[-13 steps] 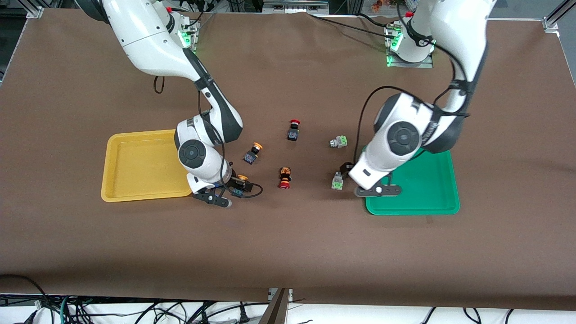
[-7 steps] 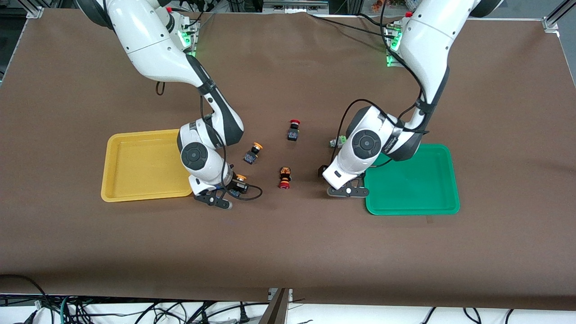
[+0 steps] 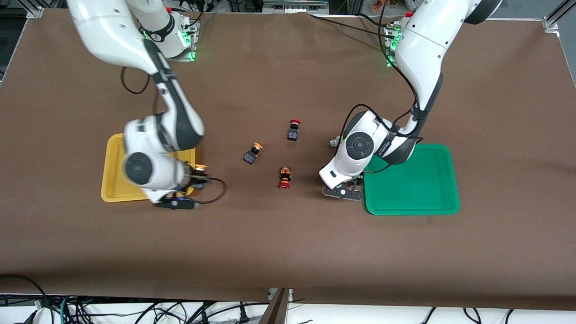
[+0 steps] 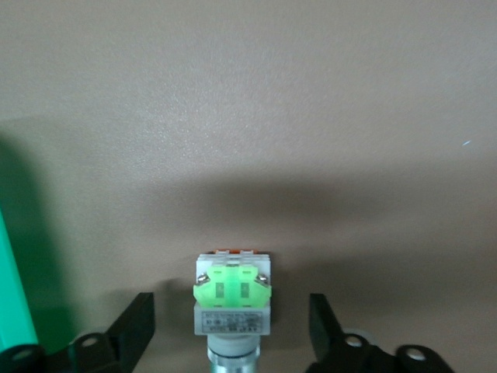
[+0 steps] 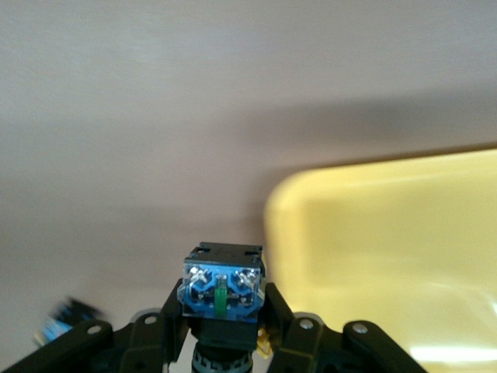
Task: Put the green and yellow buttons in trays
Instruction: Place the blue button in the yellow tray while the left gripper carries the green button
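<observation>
Grey-green button (image 4: 231,299) lies between the parted left claw (image 4: 231,342); right claw (image 5: 223,322) clamps a yellow-capped button (image 5: 223,291).

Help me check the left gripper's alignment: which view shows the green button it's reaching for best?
The left wrist view: the green button sits centred between the open left gripper's fingers. In the front view the left arm hides it. The right wrist view doesn't show it.
</observation>
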### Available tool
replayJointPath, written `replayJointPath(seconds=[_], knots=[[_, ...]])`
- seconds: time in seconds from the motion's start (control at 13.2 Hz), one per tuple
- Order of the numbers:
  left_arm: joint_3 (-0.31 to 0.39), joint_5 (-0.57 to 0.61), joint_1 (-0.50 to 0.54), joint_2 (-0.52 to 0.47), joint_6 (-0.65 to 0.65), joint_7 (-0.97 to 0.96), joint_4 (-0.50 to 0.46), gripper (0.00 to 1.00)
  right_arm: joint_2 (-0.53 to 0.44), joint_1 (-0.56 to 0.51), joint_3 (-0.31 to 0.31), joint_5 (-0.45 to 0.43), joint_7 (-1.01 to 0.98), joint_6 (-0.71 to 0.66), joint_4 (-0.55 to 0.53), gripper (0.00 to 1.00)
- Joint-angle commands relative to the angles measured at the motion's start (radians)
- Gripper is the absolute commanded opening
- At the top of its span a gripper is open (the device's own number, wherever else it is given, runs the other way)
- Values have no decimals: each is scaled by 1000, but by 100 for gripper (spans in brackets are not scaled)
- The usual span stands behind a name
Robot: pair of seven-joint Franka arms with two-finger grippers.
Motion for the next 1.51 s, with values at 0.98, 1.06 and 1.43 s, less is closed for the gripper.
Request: replayJointPath(seconds=[0.98, 1.06, 1.43], knots=[[11, 21, 234, -249, -499, 286, 28, 11, -151, 102, -11, 159, 275, 156, -301, 98], [11, 21, 257, -241, -494, 334, 12, 11, -132, 151, -8, 184, 364, 196, -295, 98], [8, 14, 307, -230, -417, 344, -54, 100, -8, 352, -8, 252, 662, 446, -297, 98]])
